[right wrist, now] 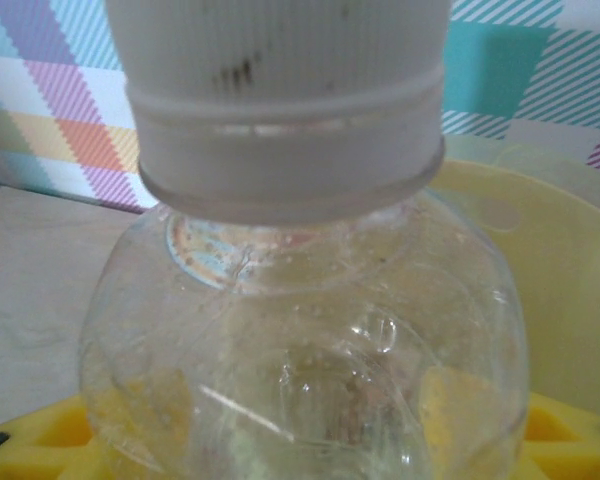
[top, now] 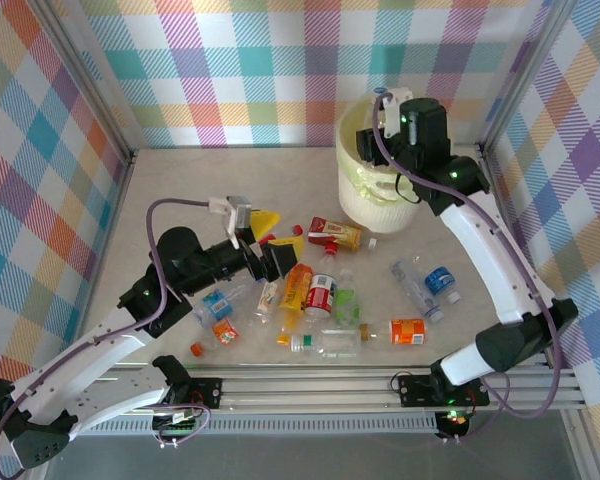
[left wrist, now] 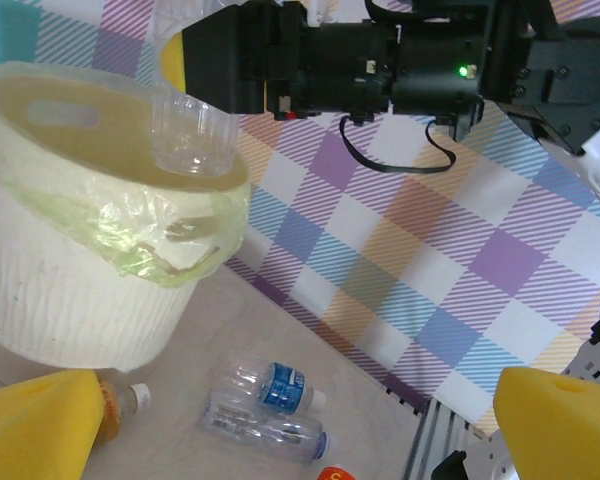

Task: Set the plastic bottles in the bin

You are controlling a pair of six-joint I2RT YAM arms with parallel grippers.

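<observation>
One clear bottle with a white cap is clamped between the yellow fingers of the right gripper, hanging base-down just over the open mouth of the bin. The bin stands at the far right of the table, close to the back wall, with a thin greenish liner folded out over its rim.

The other bottles lie scattered on their sides across the middle and near part of the table. Some are crushed, and their labels are red, orange, green and blue. A blue-labelled pair lies just right of the group, well apart from the bin.

The left gripper hovers over the left part of the heap with its fingers spread wide, holding nothing.

The tabletop is a pale, mottled beige. Walls of pastel checked cloth close it in on three sides, held by metal posts, and a ribbed metal rail runs along the near edge.
</observation>
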